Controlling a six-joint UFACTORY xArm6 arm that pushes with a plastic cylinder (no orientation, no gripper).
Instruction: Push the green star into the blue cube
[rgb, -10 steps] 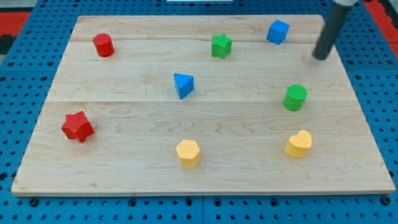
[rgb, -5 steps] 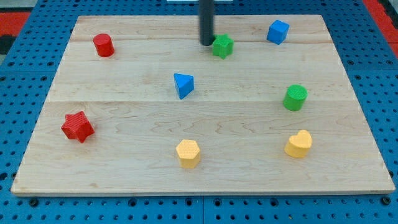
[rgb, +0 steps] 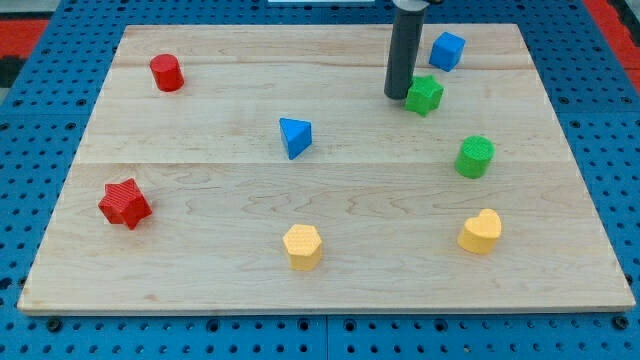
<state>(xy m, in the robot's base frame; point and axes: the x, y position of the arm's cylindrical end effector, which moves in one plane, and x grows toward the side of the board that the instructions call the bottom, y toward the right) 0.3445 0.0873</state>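
The green star (rgb: 424, 95) lies on the wooden board near the view's top right. The blue cube (rgb: 447, 50) sits above it and slightly to the right, a short gap away. My tip (rgb: 396, 95) rests on the board right at the star's left side, touching or almost touching it. The dark rod rises from the tip to the view's top edge.
A blue triangle (rgb: 294, 136) lies near the middle. A green cylinder (rgb: 475, 157) and a yellow heart (rgb: 481, 232) are at the right. A yellow hexagon (rgb: 302, 246) is at the bottom. A red star (rgb: 124, 203) and a red cylinder (rgb: 166, 72) are at the left.
My tip swept from the right edge to the star's left, then moved right. The green star slid right and a little down, closer to the blue cube.
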